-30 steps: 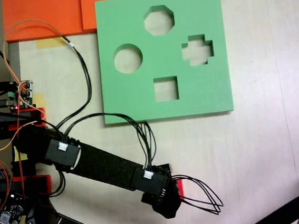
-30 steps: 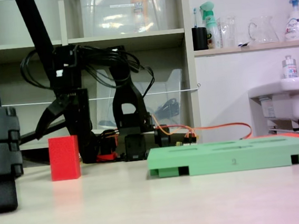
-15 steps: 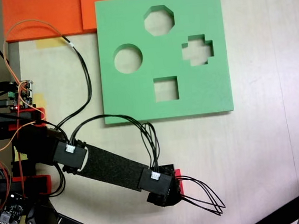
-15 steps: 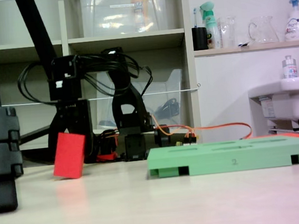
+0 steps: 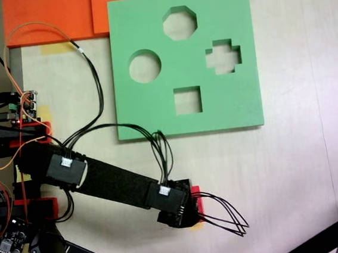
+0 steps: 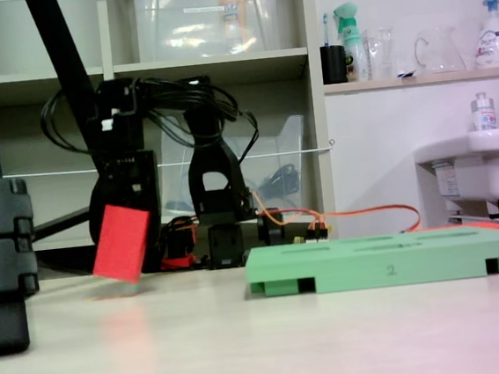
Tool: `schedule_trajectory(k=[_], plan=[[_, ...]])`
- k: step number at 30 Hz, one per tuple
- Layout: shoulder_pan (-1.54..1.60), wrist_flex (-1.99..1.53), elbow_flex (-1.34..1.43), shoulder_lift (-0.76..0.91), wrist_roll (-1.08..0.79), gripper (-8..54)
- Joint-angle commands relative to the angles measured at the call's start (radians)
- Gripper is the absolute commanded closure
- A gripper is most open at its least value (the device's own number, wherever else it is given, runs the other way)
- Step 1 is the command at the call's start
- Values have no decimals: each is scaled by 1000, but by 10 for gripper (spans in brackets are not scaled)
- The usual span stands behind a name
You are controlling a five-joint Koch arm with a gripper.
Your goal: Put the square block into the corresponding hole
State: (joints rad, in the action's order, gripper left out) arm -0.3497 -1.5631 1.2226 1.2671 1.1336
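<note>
Cube (image 6: 121, 243) is off the table and tilted, one lower corner hanging lowest, pinched at the gripper (image 6: 129, 218). Jaws are clamped on it from above, as far as the side view shows. From overhead only a red sliver (image 5: 195, 191) peeks out from under the wrist.

Risks:
- Tilted cube. The square hole (image 5: 187, 100) is cube-sized, so a skewed approach probably catches an edge on the green board (image 5: 239, 105) and jams or shoves the board.
- Grip looks off-centre, near the top of the cube. Foam can rotate further or slip out during the swing.
- Wrist cables (image 5: 225, 217) loop out loose past the gripper; some drape close to the board's near edge and could snag or drag it.
- Board is loose on the table (image 5: 293, 168), nothing pins it.

Pose: arm reaches out low from the base (image 5: 21, 146), slanting away from the board in the overhead view, wrist pointing down. The cube is well apart from the hole, which is empty.
</note>
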Motion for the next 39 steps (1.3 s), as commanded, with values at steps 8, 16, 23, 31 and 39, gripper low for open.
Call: schedule_trajectory(k=[8,16,23,31,39], plan=[[420,-91,-41,241,511,296],[772,117,-49,175,907,296],[824,210,-51,32,923,296],[831,235,-55,-9,925,295],[857,107,-54,32,925,294]])
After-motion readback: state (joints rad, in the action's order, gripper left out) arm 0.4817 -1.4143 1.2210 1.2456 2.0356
